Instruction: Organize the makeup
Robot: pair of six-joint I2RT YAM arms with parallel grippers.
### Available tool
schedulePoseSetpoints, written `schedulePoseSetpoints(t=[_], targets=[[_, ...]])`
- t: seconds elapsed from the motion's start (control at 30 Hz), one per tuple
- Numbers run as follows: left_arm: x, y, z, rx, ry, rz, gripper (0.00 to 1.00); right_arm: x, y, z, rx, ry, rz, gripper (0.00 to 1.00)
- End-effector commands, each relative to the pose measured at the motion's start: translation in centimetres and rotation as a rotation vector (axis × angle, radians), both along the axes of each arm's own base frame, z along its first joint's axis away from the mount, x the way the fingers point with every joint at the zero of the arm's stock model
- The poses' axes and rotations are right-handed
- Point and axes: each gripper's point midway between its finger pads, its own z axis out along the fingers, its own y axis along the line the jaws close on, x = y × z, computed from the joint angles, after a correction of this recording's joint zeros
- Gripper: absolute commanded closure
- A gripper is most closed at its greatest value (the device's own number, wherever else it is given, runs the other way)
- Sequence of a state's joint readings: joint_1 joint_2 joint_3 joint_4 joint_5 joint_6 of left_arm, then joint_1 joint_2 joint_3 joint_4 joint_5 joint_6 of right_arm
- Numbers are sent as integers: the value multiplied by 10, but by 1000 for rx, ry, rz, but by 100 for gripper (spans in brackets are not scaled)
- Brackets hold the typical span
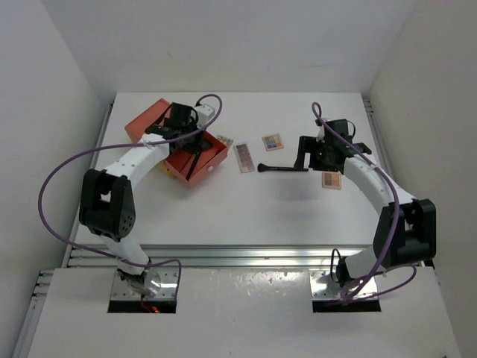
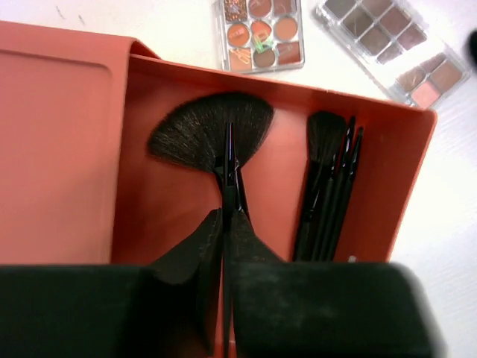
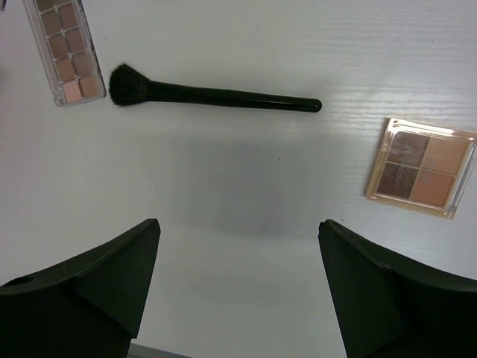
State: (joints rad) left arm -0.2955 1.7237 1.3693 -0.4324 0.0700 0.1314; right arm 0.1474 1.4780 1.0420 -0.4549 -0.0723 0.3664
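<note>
My left gripper point(image 1: 189, 143) point(image 2: 226, 213) hangs over the open orange box point(image 1: 218, 154) point(image 2: 168, 216), shut on a thin black brush above a black fan brush point(image 2: 212, 130) that lies on the box floor. Several thin black brushes point(image 2: 328, 194) lie together in the right side of the box. A black brush point(image 1: 283, 168) point(image 3: 216, 95) lies on the table. My right gripper point(image 1: 302, 154) point(image 3: 238, 224) is above the table just on the near side of it, open and holding nothing. A long pinkish-brown palette point(image 1: 244, 156) point(image 3: 67, 48) point(image 2: 395, 41), a multicoloured palette point(image 1: 273, 142) point(image 2: 259, 33) and a square four-pan palette point(image 1: 331, 180) point(image 3: 421, 168) lie on the table.
The box's orange top point(image 1: 147, 119) point(image 2: 52, 149) lies to the left of its open drawer. White walls close the table point(image 1: 246, 216) on the left, back and right. A metal rail point(image 1: 246, 257) runs along the near edge.
</note>
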Motion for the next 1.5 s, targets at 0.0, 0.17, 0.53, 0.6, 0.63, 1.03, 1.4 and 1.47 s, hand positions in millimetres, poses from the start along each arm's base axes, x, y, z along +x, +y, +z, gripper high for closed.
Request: schedulePoseSetpoints(t=[0.0, 0.17, 0.53, 0.6, 0.63, 1.03, 1.4, 1.47], targets=[[7, -6, 43, -59, -117, -26, 83, 16, -1, 18, -25, -60, 4, 13], [24, -10, 80, -58, -212, -50, 42, 23, 2, 28, -32, -57, 30, 10], [14, -158, 145, -169, -386, -621, 20, 4, -10, 47, -21, -62, 39, 4], [16, -215, 112, -223, -256, -744, 20, -12, -26, 49, 4, -34, -35, 4], [20, -230, 99, -231, -226, -752, 20, -16, -34, 49, 3, -27, -64, 4], [22, -321, -51, -175, -66, -744, 16, -99, -86, 47, -146, -13, -181, 2], [9, -309, -111, -122, 46, -758, 25, -116, -94, 46, -205, -7, -152, 1], [-11, -305, -121, -139, 132, -790, 26, -113, -94, 48, -208, -14, -148, 1]])
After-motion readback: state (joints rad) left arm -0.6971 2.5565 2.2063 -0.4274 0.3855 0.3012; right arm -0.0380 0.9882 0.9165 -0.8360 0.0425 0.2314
